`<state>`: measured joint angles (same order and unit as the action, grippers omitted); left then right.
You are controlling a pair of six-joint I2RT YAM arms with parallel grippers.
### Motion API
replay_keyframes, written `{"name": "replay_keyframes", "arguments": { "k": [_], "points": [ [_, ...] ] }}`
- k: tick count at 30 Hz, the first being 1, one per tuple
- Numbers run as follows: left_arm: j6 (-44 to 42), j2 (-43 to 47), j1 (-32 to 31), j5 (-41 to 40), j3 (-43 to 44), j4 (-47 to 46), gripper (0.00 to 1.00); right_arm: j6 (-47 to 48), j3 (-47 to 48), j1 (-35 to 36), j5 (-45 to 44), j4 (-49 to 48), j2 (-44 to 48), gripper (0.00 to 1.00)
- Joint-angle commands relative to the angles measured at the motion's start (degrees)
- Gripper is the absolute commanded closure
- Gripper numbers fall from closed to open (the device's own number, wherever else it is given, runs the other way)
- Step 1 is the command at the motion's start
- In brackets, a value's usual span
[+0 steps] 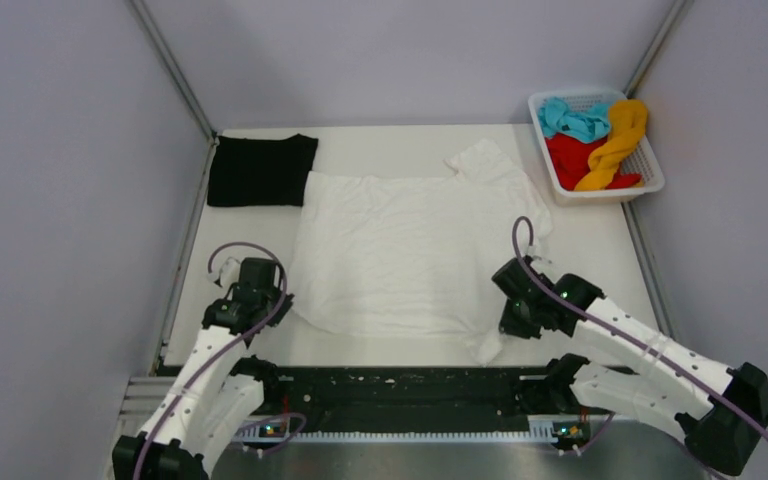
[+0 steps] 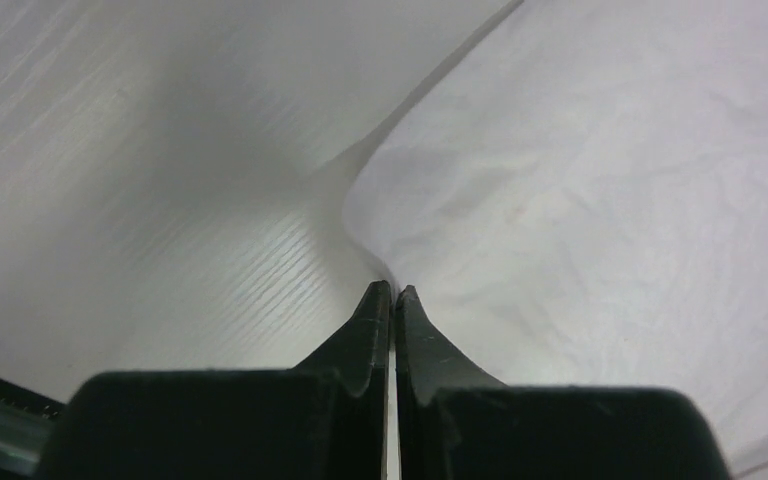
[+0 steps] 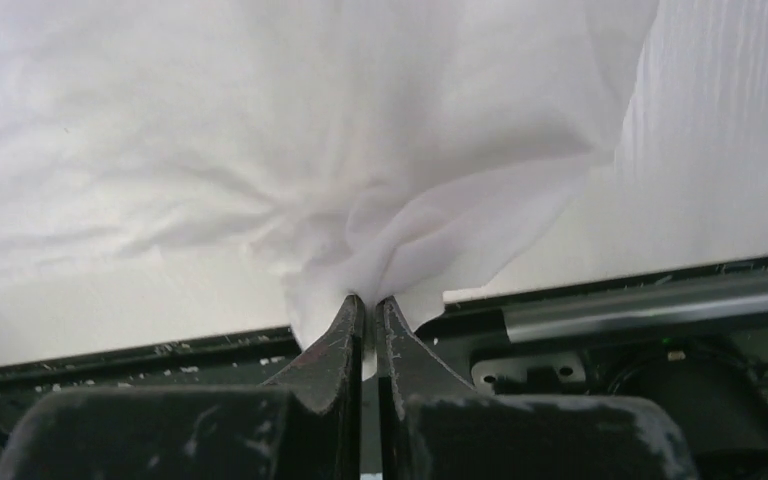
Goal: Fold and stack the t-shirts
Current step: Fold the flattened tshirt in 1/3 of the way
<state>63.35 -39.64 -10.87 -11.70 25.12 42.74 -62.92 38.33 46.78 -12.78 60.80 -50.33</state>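
Wrist-view close-ups of left pincer (image 2: 392,290) and right pincer (image 3: 369,300), each tight on white t-shirt (image 1: 410,250) cloth, grips unclear overhead

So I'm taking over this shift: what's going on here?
Both arms are working on the white t-shirt, which is spread out. The left gripper is shut on its near left edge, the right gripper on bunched cloth at its near right corner. A folded black t-shirt lies at the far left; a teal shirt, a red shirt and a yellow-orange shirt sit in the basket at the far right.
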Motion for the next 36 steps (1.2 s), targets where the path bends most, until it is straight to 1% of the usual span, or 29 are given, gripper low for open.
{"name": "replay_keyframes", "arguments": {
  "k": [1,4,7,10,14,17,26,32,34,36],
  "points": [
    [-3.3,-5.7,0.0,-3.6,6.4,-9.4,1.00,12.6,5.6,-7.5,-2.3,-7.1,-3.1,1.00],
    [-4.9,-10.4,0.0,-4.0,9.1,-12.7,1.00,17.1,8.1,-11.1,-1.9,-10.7,-6.6,1.00],
    [-4.9,-16.1,0.1,-5.5,12.7,-13.4,1.00,20.6,9.8,-14.4,-1.4,-14.0,-9.9,1.00],
    [-5.3,-20.3,0.1,-8.5,15.4,-13.5,1.00,22.9,11.3,-17.3,-1.7,-17.0,-11.9,1.00],
    [-6.1,-25.0,0.3,-9.7,18.0,-15.6,1.00,25.3,13.2,-20.4,-2.0,-19.4,-15.0,1.00],
    [-6.7,-28.3,0.6,-10.6,20.0,-16.5,1.00,26.5,14.0,-22.0,-1.9,-21.3,-16.9,1.00],
    [-8.2,-39.6,1.9,-9.7,26.1,-18.6,1.00,29.1,17.0,-25.9,-1.5,-27.6,-24.5,1.00],
    [-8.7,-44.6,3.7,-9.9,28.4,-19.4,1.00,30.3,18.6,-28.5,-0.5,-32.6,-29.9,1.00],
    [-9.1,-46.3,3.9,-9.6,29.3,-19.5,1.00,30.9,19.5,-29.1,-0.6,-33.8,-32.0,0.99],
    [-9.6,-48.0,4.1,-9.6,30.4,-19.3,1.00,31.6,20.0,-29.5,-0.9,-35.4,-34.0,0.95]
  ]
}}
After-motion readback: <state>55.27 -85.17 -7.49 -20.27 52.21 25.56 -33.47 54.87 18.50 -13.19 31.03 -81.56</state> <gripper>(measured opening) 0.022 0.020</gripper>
